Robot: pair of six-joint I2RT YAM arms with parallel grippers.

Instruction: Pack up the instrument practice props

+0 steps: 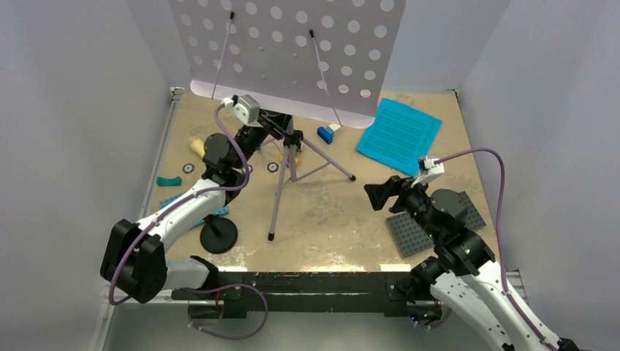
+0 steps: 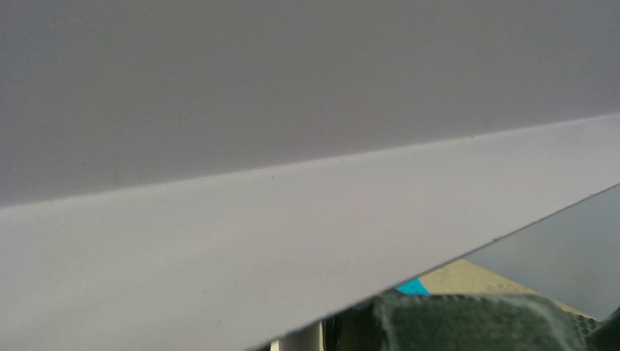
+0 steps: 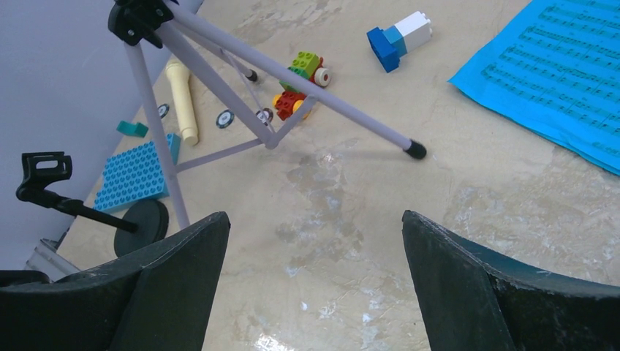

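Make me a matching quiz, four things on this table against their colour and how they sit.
Things: 1 sheet-music pages; 2 toy microphone; 3 mic stand; 4 studded baseplate.
Descriptions: A black, upright; B grey, near right; C teal, far right; D cream, lying flat.
Pairs: 1-C, 2-D, 3-A, 4-B.

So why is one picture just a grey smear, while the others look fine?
Left wrist view: the camera sits so close to the lavender music stand that it nearly fills the frame, soft and featureless. Right wrist view: sharp, with pale glare patches on the table. Top view: even light, only faint shadows.
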